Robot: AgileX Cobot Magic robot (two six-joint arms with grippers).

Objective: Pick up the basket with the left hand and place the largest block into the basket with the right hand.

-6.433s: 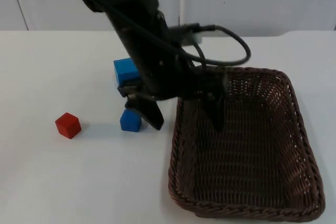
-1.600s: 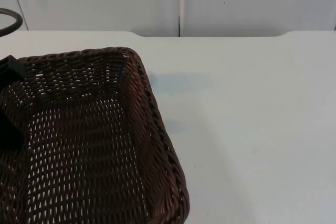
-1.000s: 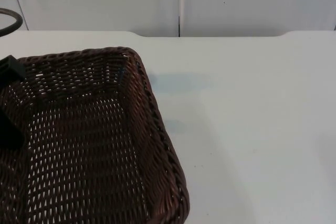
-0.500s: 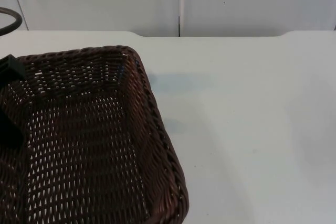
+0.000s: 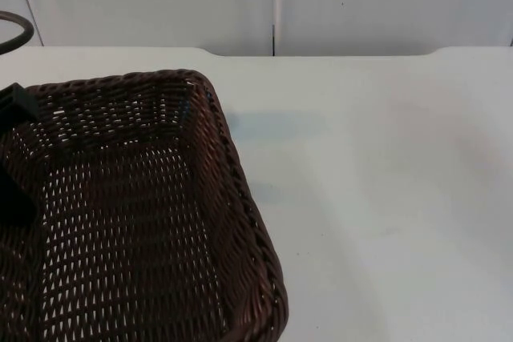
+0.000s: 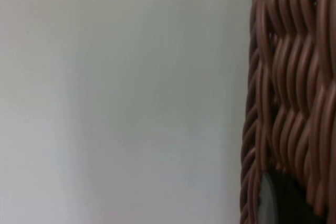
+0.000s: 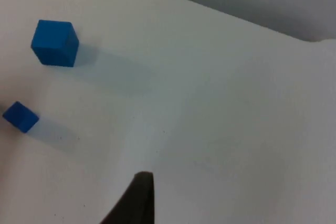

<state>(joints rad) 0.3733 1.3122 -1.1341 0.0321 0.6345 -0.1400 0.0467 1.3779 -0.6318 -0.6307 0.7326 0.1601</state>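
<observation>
The dark brown wicker basket [image 5: 240,198] hangs lifted above the table at the left of the top view, close under the camera. My left gripper [image 5: 11,198] is shut on its left rim, one black finger reaching down inside. In the left wrist view the woven wall [image 6: 289,87] stands against that gripper's fingertip [image 6: 277,203]. In the right wrist view the largest block, a blue cube [image 7: 54,43], rests on the table with a smaller blue cube [image 7: 20,116] nearer. My right gripper's black fingertip [image 7: 137,198] hovers above the table, apart from both cubes, and holds nothing.
The white table [image 5: 385,182] stretches to the right of the basket as far as the grey partition wall [image 5: 361,2]. Faint bluish shadows lie on the table just right of the basket's rim.
The basket hangs steady in the top view, still held. A faint shadow has spread over the table's right side.
</observation>
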